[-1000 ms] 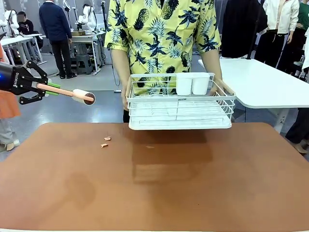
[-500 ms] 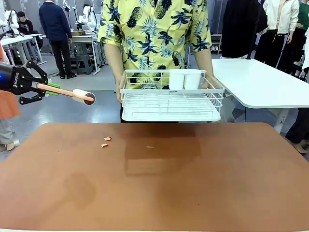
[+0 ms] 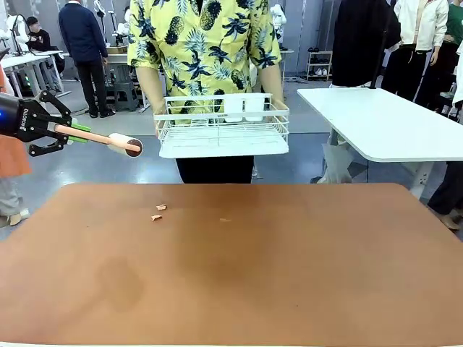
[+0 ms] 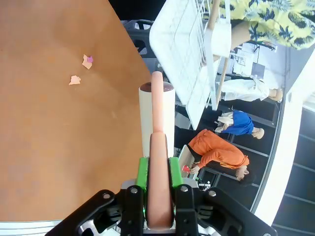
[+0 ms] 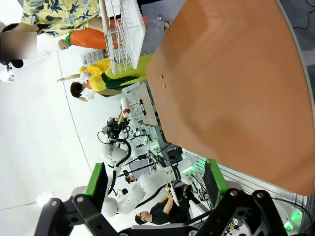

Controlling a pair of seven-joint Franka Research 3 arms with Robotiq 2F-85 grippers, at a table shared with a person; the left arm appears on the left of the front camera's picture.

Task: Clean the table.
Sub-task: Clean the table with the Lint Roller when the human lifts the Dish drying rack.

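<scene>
Rack (image 3: 223,130) moves farther from the desk (image 3: 289,275) while scraps (image 3: 157,217) lie uncleaned, left jaws grip the roller (image 3: 124,144), right jaws gape.

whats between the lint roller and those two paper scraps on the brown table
Nothing. In the left wrist view the table is bare from the lint roller across to the scraps, and the front view agrees.

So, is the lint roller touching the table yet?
Apart. In the front view the left gripper holds the lint roller up in the air, with grey floor showing between its head and the table edge.
</scene>
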